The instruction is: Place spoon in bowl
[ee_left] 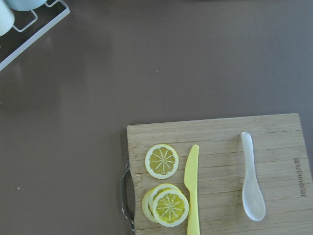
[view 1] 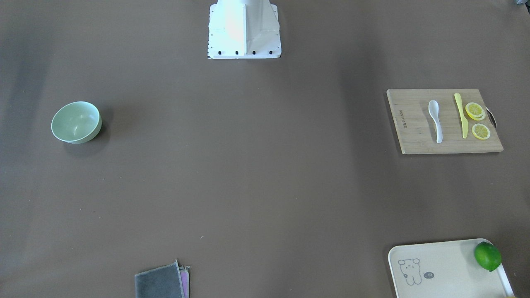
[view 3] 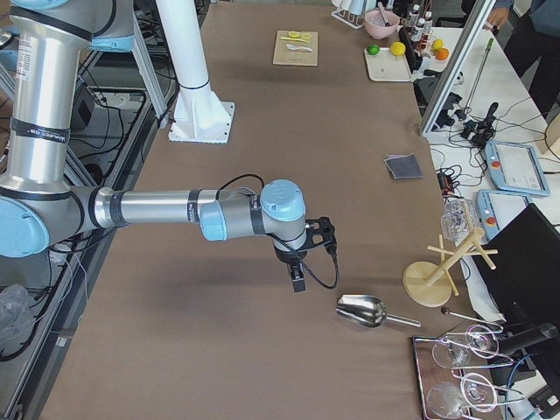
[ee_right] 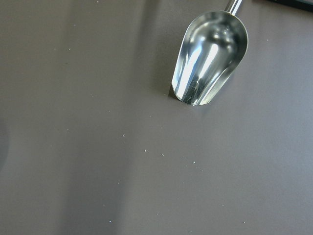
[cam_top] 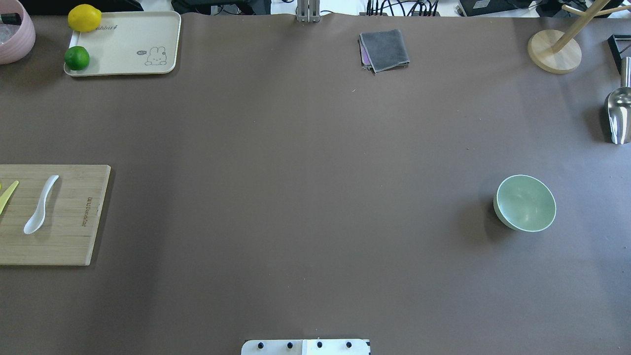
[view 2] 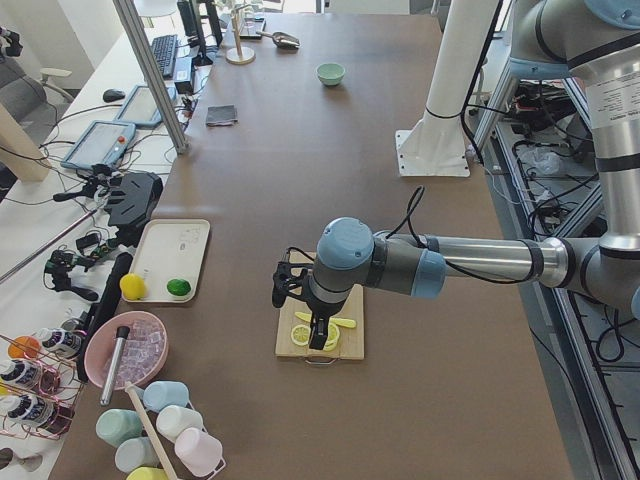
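front-facing view first: the white spoon (view 1: 435,120) lies flat on a bamboo cutting board (view 1: 414,138), scoop end toward the robot's base, out on the robot's left side of the brown counter (view 1: 265,165). just beside it on the board lies a yellow plastic knife (view 1: 461,115), then lemon slices (view 1: 474,110) by the board's handle. the mint-green bowl (view 1: 76,122) sits upright and empty, well apart, on the robot's right side. a cream tray (view 1: 447,269) carries a lime (view 1: 487,255), and a folded grey cloth (view 1: 159,283) sits at the near edge.

overhead now: spoon on the board at the far left, bowl far right, bare counter between them. a lemon (cam_top: 84,17) shares the tray with the lime. a steel scoop (cam_top: 619,116) lies at the right edge.

exterior left: the left claw (view 2: 318,335) hangs over the cutting board, pointing down. fingers apart or together, cannot tell from here.

exterior right: the right claw (view 3: 297,278) hovers above bare counter near the steel scoop. its state, cannot tell either.

left wrist: looking down on the board, spoon untouched, knife between it and the lemon slices.

right wrist: the steel scoop, lying on the counter.
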Controlling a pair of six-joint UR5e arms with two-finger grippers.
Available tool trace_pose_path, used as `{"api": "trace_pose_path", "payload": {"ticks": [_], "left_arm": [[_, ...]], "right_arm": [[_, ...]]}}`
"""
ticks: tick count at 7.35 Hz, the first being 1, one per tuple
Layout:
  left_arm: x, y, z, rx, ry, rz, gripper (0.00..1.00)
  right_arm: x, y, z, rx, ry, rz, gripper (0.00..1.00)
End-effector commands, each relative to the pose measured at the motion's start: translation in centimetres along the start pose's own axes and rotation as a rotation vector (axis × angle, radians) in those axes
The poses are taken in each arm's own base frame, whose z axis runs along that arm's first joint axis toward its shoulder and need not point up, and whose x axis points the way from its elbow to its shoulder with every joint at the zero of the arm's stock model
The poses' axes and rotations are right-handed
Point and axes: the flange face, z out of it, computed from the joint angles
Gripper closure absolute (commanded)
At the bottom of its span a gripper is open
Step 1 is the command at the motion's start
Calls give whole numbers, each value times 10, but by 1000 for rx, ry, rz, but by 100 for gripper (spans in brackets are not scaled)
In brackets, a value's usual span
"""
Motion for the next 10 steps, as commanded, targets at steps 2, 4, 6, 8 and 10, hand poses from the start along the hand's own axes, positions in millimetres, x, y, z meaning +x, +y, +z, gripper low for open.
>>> {"api": "trace_pose_path", "payload": {"ticks": [2,4,6,8,10], "left_arm": [[5,-1,-6,20,3,25,2],[6,3,-4,14,16,8,2],[12,2,-5,14,63,14,3],[16,-5,-2,8,67,24,3],[23,-19,2,7,66,50,2]], "right_arm": [[-2,-2,0,4,-27,1,0],[-6,-1,-2,13,-57,-4,0],[-13,-2,-4,22,-111,-5,0],[-14,9,-7,25,-124,2,0],[-10,13,-6,21,-110,14,0]]}}
